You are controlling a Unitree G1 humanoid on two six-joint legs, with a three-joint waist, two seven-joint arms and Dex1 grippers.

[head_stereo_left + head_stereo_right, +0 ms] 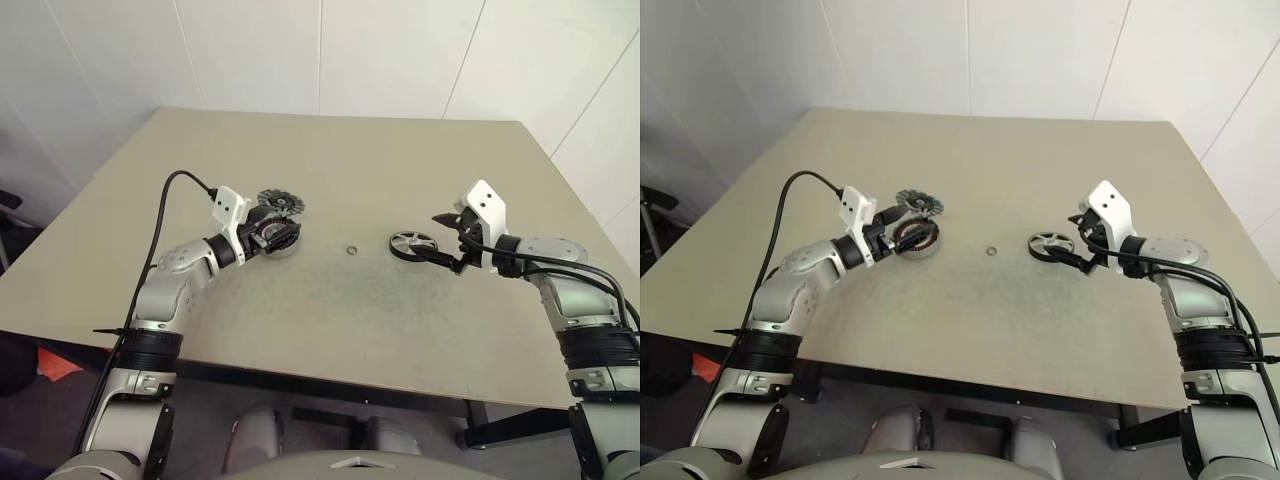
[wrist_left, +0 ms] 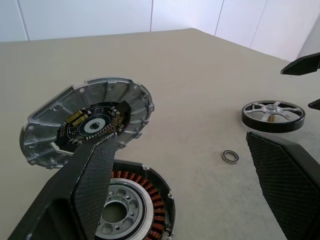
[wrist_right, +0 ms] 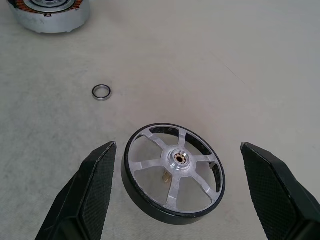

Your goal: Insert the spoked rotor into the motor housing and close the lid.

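In the head view the spoked rotor [image 1: 412,245] lies flat right of centre, the right gripper [image 1: 447,240] spread wide just beside it, while the left gripper [image 1: 281,236], also spread, hovers at the motor housing [image 1: 277,241] with the lid [image 1: 281,202] behind. The left wrist view shows the lid [image 2: 87,120] in the centre-left, leaning on the housing [image 2: 131,205], and a small ring [image 2: 230,156] lying apart. In the right wrist view the rotor [image 3: 173,173] sits low-centre between the fingers [image 3: 95,185], so the gripper should probably close evenly on the black rim and keep the wheel level.

A small metal ring [image 1: 352,249] lies flat near the middle of the beige table [image 1: 400,170].
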